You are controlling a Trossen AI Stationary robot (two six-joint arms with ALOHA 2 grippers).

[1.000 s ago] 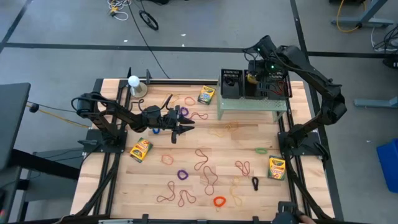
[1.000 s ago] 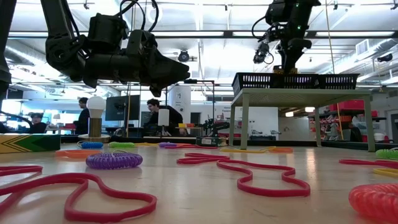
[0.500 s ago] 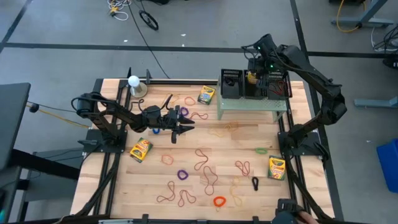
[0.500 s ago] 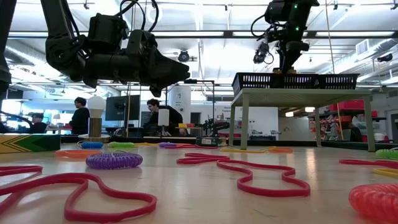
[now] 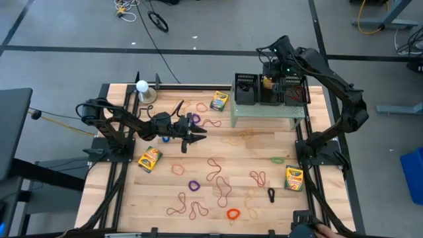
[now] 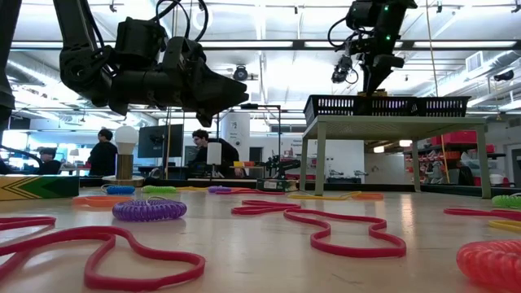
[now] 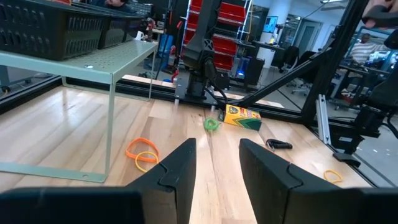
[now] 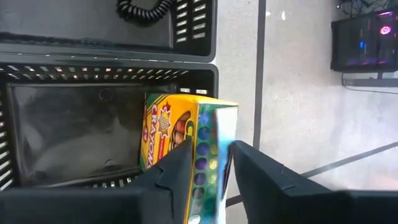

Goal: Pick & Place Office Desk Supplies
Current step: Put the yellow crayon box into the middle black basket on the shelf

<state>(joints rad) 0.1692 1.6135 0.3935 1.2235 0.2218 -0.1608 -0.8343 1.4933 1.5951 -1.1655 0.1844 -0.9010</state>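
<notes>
Yellow crayon box (image 8: 186, 149) against bin wall (image 8: 214, 81)

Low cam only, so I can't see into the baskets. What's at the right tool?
Observer: A yellow crayon box, at the right tool, over a black basket compartment. Can't tell if it's gripped.
Operator: Next compartment?
Observer: It holds a black coiled ring.
Operator: Is the left tool carrying anything?
Observer: No. The left tool is open and empty, pointing towards the green stand.
</notes>
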